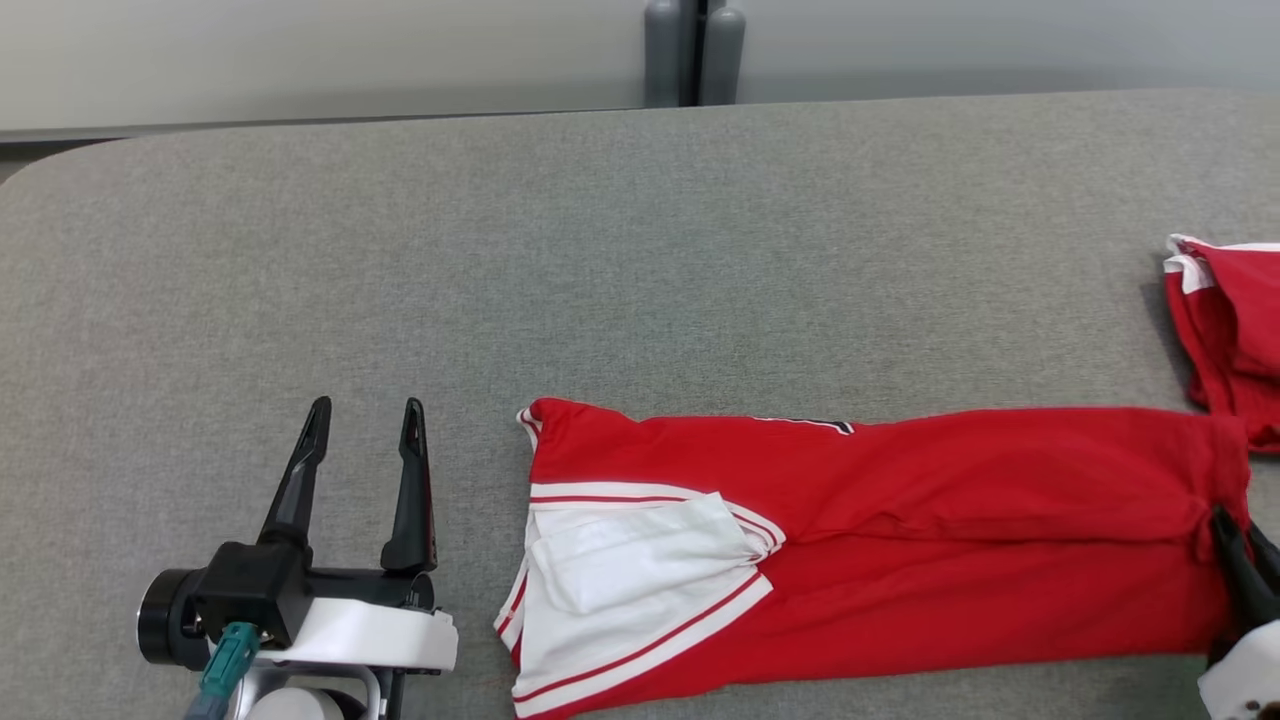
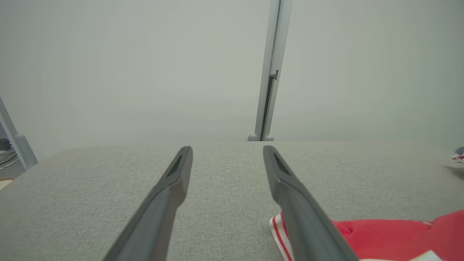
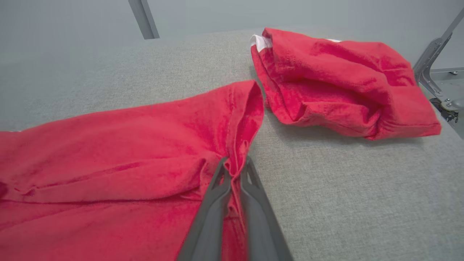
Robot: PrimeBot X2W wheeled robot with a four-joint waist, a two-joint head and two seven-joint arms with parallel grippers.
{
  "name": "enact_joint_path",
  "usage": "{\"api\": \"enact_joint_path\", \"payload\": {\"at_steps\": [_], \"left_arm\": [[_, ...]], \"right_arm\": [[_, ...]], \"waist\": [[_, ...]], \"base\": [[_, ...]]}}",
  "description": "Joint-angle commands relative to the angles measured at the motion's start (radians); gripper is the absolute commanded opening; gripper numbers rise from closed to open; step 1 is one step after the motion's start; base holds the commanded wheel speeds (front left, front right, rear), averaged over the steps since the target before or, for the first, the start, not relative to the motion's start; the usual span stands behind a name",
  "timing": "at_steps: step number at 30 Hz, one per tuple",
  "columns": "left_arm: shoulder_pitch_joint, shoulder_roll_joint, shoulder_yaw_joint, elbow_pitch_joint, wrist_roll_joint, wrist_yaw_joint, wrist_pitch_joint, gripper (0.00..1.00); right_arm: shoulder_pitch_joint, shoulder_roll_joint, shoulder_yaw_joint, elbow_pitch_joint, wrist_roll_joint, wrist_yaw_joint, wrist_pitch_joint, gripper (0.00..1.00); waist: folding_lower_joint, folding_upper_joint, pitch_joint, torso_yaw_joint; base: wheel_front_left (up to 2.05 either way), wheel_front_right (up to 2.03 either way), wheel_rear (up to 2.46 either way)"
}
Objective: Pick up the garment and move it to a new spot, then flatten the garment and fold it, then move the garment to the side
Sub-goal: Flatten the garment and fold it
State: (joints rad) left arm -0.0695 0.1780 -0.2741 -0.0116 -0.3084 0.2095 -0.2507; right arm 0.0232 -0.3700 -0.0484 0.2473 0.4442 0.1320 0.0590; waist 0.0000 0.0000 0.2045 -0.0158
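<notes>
The garment [image 1: 900, 540], red with white striped trim, lay folded lengthwise on the grey desk [image 1: 600, 250]. In the head view it stretched from 6 o'clock out to 4 o'clock. Its trimmed end pointed toward 9 o'clock, with a white inner panel turned up there, and a long crease ran down its length.

The left fingers [image 1: 366, 410] sat at 8 o'clock in the head view, spread wide with nothing between them. They were just beside the garment's trimmed end but apart from it. In the left wrist view the left fingers [image 2: 227, 150] pointed toward 12 o'clock over bare desk, and the garment's striped corner showed at 5 o'clock, partly behind one finger.

The right fingers [image 1: 1228, 530] were at 4 o'clock in the head view, closed tight on the garment's plain red end. In the right wrist view the right fingers [image 3: 236, 165] rose from 6 o'clock and pinched a gathered ridge of cloth at the hem. The fabric puckered around the grip and stood up in a fold toward 12 o'clock.

A red bundle [image 1: 1235, 330] with a white edge lay at 3 o'clock in the head view. In the right wrist view the red bundle [image 3: 344, 79] was at 1 o'clock, just beside the garment's pinched end. I could not tell whether the two touched.

A grey post [image 1: 695, 50] stood at 12 o'clock beyond the desk's far edge.
</notes>
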Motion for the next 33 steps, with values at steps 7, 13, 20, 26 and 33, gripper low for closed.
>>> {"api": "enact_joint_path", "payload": {"at_steps": [7,13,20,26,33], "left_arm": [[0.016,0.013,0.01,-0.016,-0.005,0.016,0.008,1.0],[0.008,0.02,0.007,-0.029,-0.002,0.023,0.021,1.0],[-0.023,0.011,-0.009,-0.033,0.001,0.022,0.024,1.0],[-0.05,0.001,-0.023,-0.018,0.009,0.018,0.019,1.0],[-0.075,-0.008,-0.035,0.002,0.017,0.016,0.009,1.0]], "right_arm": [[-0.047,0.031,0.084,-0.198,-0.021,-0.003,0.042,0.0],[-0.107,0.135,0.254,-0.341,-0.016,-0.002,0.118,0.0],[-0.207,0.251,0.529,-0.278,0.023,-0.002,0.112,0.0],[-0.28,0.289,0.657,-0.131,0.076,-0.002,0.052,0.0],[-0.342,0.303,0.719,-0.011,0.111,-0.002,-0.011,0.5]], "waist": [[0.0,0.0,-0.029,-0.02],[0.0,0.0,-0.03,-0.004],[0.0,0.0,0.008,0.061],[0.0,0.0,0.044,0.116],[0.0,0.0,0.082,0.14]], "base": [[0.0,0.0,0.0],[0.0,0.0,0.0],[0.0,0.0,0.0],[0.0,0.0,0.0],[0.0,0.0,0.0]]}}
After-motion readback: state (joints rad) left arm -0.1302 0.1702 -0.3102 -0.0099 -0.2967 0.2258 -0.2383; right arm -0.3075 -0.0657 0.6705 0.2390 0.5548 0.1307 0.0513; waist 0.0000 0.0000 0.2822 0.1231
